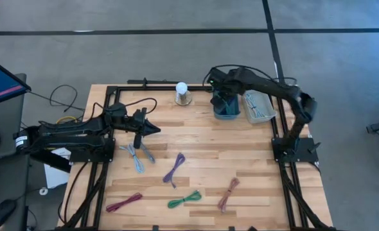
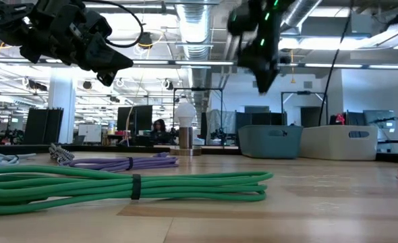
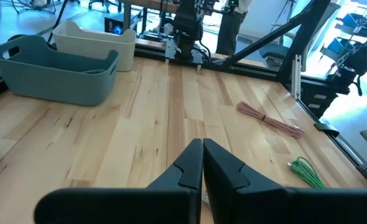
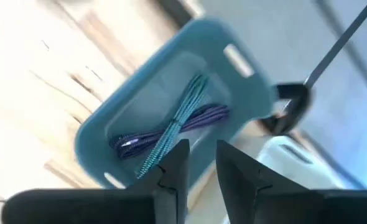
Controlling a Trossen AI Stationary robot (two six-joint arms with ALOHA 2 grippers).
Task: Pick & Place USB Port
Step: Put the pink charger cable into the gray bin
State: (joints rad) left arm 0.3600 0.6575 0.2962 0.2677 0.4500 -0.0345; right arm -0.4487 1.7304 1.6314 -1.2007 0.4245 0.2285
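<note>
Grey carpet-tile floor (image 1: 176,45) w/ dark seams round the wooden table (image 1: 196,160), blue-lit monitor (image 1: 0,80) at the left edge on a side desk, & beyond, open-plan office w/ exposed ceiling ducts (image 2: 192,20), strip lights, desks w/ screens, a person (image 2: 160,128) seated far back.

Teal cable (image 4: 171,127) in blue bin (image 4: 233,93)

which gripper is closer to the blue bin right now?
Right. The right gripper hangs directly over the blue bin, fingers apart; the left gripper is shut, well off toward the table's left side.
</note>
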